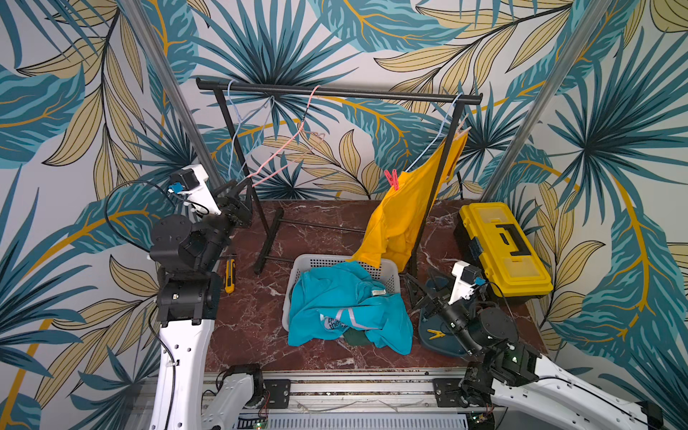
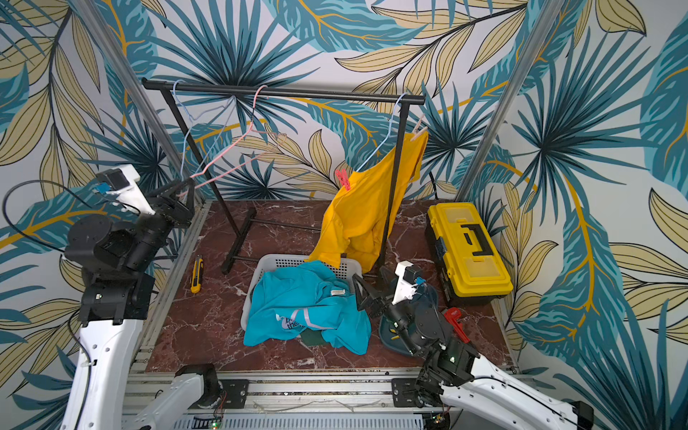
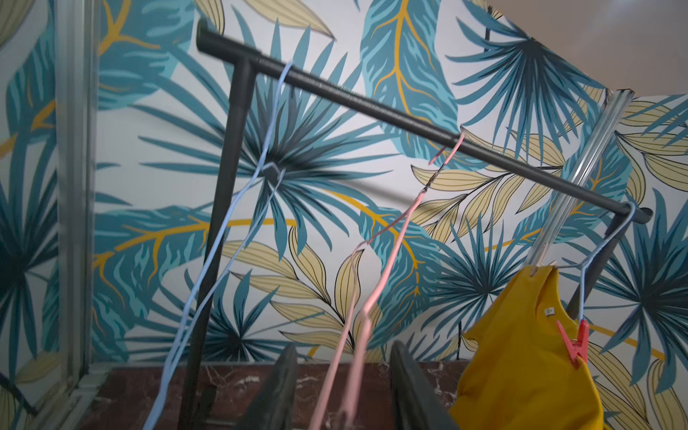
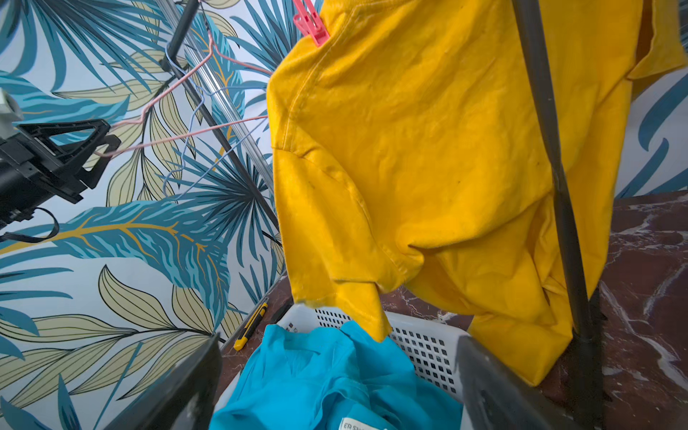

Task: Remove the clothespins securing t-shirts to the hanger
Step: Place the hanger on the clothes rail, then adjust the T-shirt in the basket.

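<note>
The yellow t-shirt (image 1: 402,212) hangs from a light-blue hanger (image 1: 437,137) at the right end of the black rack (image 1: 335,93). A red-pink clothespin (image 1: 391,178) (image 3: 575,344) clips its lower shoulder and a pale peach clothespin (image 1: 463,128) its upper one. The turquoise t-shirt (image 1: 346,305) lies in the white basket (image 1: 305,264), with the dark green t-shirt (image 1: 353,337) under it. My left gripper (image 1: 238,188) (image 3: 343,348) stands open around the end of the bare pink hanger (image 3: 391,253). My right gripper (image 2: 370,279) (image 4: 337,340) is open wide above the basket's right side, below the yellow t-shirt.
A bare light-blue hanger (image 1: 238,119) hangs at the rack's left end. A teal tray (image 1: 428,342) under the right arm holds a yellow clothespin (image 1: 435,334). A yellow toolbox (image 1: 502,245) stands at the right, a red pipe wrench (image 2: 456,322) before it, a utility knife (image 1: 230,275) at the left.
</note>
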Robot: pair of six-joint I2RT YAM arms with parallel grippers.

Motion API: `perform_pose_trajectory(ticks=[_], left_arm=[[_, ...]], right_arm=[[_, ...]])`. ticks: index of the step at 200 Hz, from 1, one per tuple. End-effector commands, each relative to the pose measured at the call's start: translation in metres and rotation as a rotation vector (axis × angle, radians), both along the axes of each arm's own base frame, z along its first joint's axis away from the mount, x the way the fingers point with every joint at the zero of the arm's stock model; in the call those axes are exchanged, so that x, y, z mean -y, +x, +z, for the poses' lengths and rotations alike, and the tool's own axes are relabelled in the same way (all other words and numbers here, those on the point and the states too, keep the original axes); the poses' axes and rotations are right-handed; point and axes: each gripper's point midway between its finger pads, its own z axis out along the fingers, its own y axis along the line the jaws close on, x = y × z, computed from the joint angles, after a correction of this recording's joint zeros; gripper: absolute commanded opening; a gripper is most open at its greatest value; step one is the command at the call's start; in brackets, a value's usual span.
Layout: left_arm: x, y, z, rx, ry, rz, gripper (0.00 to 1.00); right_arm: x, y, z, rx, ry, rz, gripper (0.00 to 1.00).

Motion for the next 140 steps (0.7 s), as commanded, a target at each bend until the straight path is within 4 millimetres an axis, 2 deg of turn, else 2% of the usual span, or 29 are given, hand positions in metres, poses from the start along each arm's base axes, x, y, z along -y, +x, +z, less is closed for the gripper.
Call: perform_pose_trajectory(ticks=[1, 26, 62, 70, 76, 115, 140], left_arm=[[-0.005, -0.007, -0.013, 0.002, -0.002, 0.026, 0.72], [-0.005, -0.008, -0.043, -0.045, 0.001, 0.027, 1.0], [0.008, -0.006, -0.089, -0.133, -0.022, -0.03, 1.0], [0.011, -0.004, -0.101, -0.16, -0.033, -0.044, 1.0], [0.013, -0.003, -0.111, -0.185, -0.045, -0.057, 0.99], [0.035, -0.005, -0.167, -0.301, -0.07, -0.15, 0.99], [0.051, -0.009, -0.2, -0.419, -0.102, -0.13, 0.99]], right_arm=[[-0.006, 0.003, -0.015, -0.067, -0.074, 0.007, 0.98], [-0.016, 0.005, -0.038, -0.172, -0.15, 0.022, 0.99], [-0.028, 0.0, -0.067, -0.308, -0.171, 0.078, 0.99], [-0.029, -0.001, -0.07, -0.327, -0.162, 0.084, 0.99], [-0.028, -0.004, -0.08, -0.363, -0.188, 0.09, 0.99], [-0.029, -0.019, -0.102, -0.474, -0.207, 0.144, 0.99], [-0.034, -0.025, -0.129, -0.593, -0.233, 0.159, 0.96]])
